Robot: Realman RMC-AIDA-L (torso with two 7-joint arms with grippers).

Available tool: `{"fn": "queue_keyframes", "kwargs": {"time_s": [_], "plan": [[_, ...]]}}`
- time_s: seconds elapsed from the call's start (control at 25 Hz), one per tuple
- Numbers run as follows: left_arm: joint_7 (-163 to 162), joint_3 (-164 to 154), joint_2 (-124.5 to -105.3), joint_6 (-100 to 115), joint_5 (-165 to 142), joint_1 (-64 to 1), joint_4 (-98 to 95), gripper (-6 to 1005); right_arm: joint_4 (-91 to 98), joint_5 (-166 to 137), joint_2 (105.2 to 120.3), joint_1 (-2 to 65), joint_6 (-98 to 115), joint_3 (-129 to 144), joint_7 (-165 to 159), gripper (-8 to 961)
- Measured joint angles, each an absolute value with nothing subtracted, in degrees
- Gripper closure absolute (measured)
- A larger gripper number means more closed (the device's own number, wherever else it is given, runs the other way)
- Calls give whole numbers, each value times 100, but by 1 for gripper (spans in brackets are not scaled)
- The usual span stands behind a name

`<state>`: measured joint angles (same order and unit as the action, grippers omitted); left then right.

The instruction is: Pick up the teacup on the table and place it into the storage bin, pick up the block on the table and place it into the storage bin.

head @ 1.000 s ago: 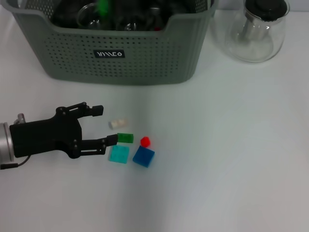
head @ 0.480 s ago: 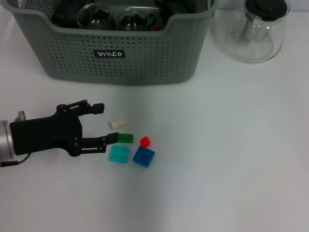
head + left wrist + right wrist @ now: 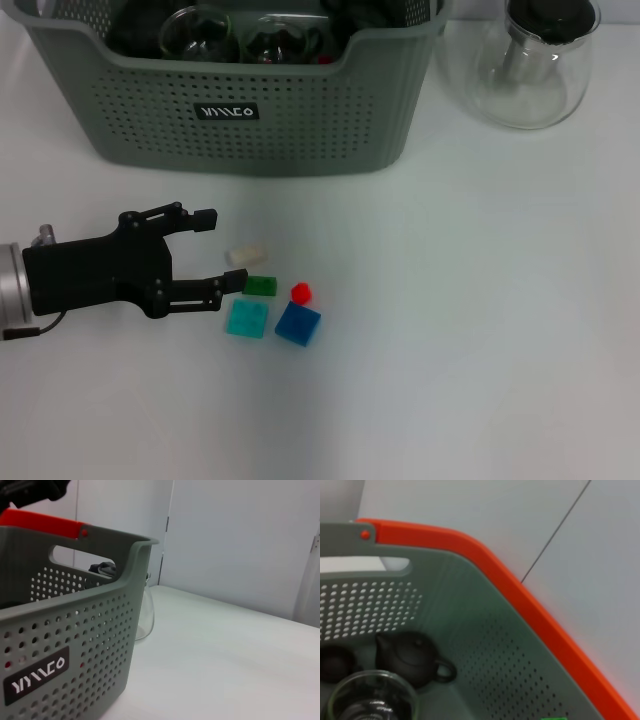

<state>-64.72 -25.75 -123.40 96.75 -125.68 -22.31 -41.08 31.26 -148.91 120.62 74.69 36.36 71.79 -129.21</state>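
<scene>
The grey-green storage bin (image 3: 250,110) stands at the back of the table, with its label also showing in the left wrist view (image 3: 35,677). Two glass teacups (image 3: 195,30) and a dark teapot (image 3: 412,657) sit inside it. Small blocks lie in front of it: cream (image 3: 245,255), green (image 3: 261,285), red (image 3: 301,293), teal (image 3: 246,319) and blue (image 3: 298,324). My left gripper (image 3: 222,250) lies low over the table, open, its fingers reaching toward the cream block, the lower fingertip beside the green one. The right wrist view looks down into the bin; my right gripper does not show.
A glass pitcher (image 3: 530,65) with a dark lid stands right of the bin at the back. An orange rim (image 3: 520,600) runs along the bin's top edge. The white table (image 3: 480,330) stretches to the right and front of the blocks.
The left gripper has moved a little, keeping the same gap. A green thing seen over the bin's contents one second ago no longer shows in the head view.
</scene>
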Motion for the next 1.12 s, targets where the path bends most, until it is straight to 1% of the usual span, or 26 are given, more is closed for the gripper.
{"fn": "queue_keyframes", "kwargs": {"time_s": [0.28, 0.52, 0.68, 0.92, 1.04, 1.12], "plan": [[-6476, -2575, -12340, 9668, -12568, -2239, -4096, 126, 3133, -14895, 12066, 7449, 3809, 7288, -12934, 692], [-6484, -2575, -12340, 9723, -12568, -2213, -4114, 126, 3626, -14727, 12052, 7304, 4135, 7253, -12946, 387], [-6494, -2478, -12337, 9834, -12569, -2201, -4120, 127, 5024, -14118, 12033, 6715, 4900, 7244, -12895, 193], [-6495, -2258, -12287, 10101, -12585, -2198, -4135, 127, 7431, -12527, 11955, 5526, 6481, 7037, -12587, 187], [-6495, -2237, -12274, 10168, -12609, -2197, -4180, 127, 8028, -11691, 11902, 5122, 7445, 6708, -12326, 187], [-6513, -2234, -12265, 10241, -12619, -2197, -4243, 127, 8152, -11220, 11829, 4931, 8218, 6491, -12209, 187]]}}
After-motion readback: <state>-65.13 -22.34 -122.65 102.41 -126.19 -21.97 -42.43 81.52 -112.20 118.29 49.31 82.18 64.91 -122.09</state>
